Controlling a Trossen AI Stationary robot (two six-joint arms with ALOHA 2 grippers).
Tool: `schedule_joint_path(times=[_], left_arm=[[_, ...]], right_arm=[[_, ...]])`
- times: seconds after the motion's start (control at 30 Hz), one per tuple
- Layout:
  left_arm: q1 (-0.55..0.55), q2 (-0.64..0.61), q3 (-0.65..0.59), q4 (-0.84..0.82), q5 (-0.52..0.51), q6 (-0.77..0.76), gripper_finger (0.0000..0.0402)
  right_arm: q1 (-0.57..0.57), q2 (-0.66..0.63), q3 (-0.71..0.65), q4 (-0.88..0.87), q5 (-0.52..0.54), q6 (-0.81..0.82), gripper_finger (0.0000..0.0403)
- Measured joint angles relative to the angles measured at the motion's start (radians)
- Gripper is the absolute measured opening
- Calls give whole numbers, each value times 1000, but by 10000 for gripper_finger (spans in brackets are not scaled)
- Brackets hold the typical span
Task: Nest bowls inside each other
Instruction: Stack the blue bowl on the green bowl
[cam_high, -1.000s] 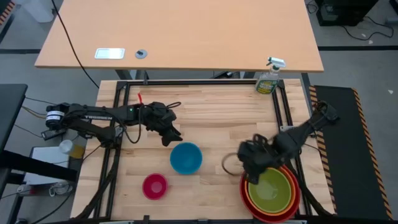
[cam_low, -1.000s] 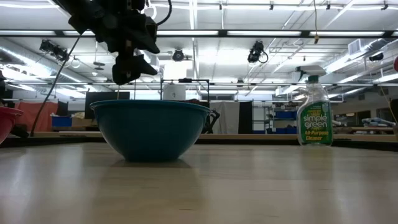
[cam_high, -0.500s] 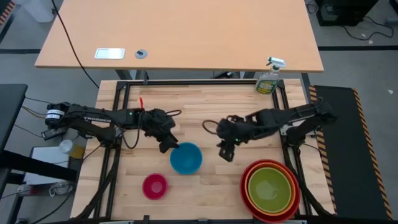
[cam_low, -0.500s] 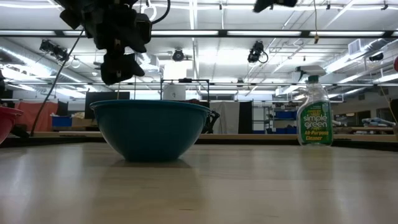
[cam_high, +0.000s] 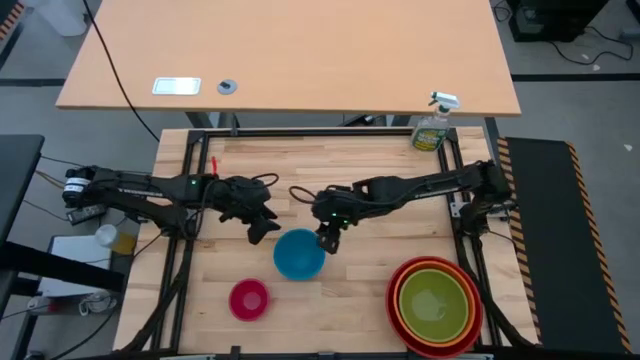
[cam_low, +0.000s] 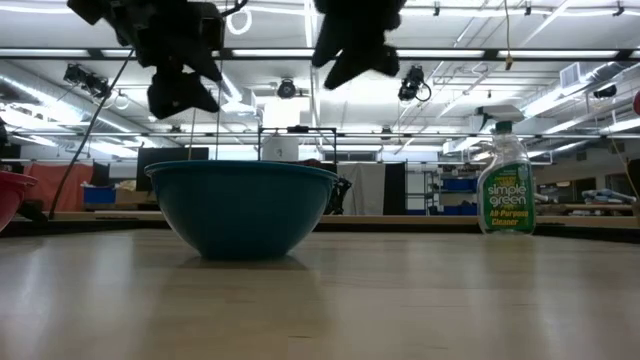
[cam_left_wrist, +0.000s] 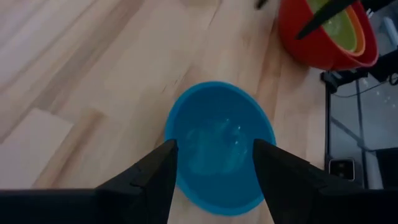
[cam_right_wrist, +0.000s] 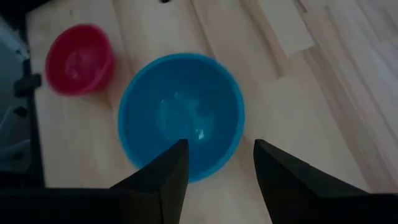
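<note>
A blue bowl (cam_high: 299, 254) stands upright on its base near the table's middle; it also shows in the low view (cam_low: 241, 208). A small magenta-pink bowl (cam_high: 249, 299) stands to its near left. At the near right the lime green bowl (cam_high: 433, 298) sits inside the orange bowl (cam_high: 411, 283), which sits inside the red bowl (cam_high: 392, 296). My left gripper (cam_high: 262, 231) hangs open above the table, just left of the blue bowl (cam_left_wrist: 216, 147). My right gripper (cam_high: 328, 243) hangs open above the blue bowl's (cam_right_wrist: 180, 117) far right rim. Neither touches anything.
A green spray bottle (cam_high: 433, 127) stands at the table's far right corner, seen also in the low view (cam_low: 505, 184). Black frame rails run along the table's left and right sides. Bare wood lies between the blue bowl and the nested stack.
My right gripper has swung from above the nested stack at the near right toward the table's left and far side, sinking, and now hangs by the blue bowl. My left gripper has drifted slightly toward the table's left and near side. No bowl has moved.
</note>
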Motion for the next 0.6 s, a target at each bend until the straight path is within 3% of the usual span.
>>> schedule_joint_path(times=[0.3, 0.6], left_arm=[[8, 10, -1, -14, -20, -2, 212], [3, 6, -1, -161, -37, -24, 212]], right_arm=[[-36, 95, 0, 39, 3, -21, 187], [-35, 206, -1, 83, -110, -127, 187]])
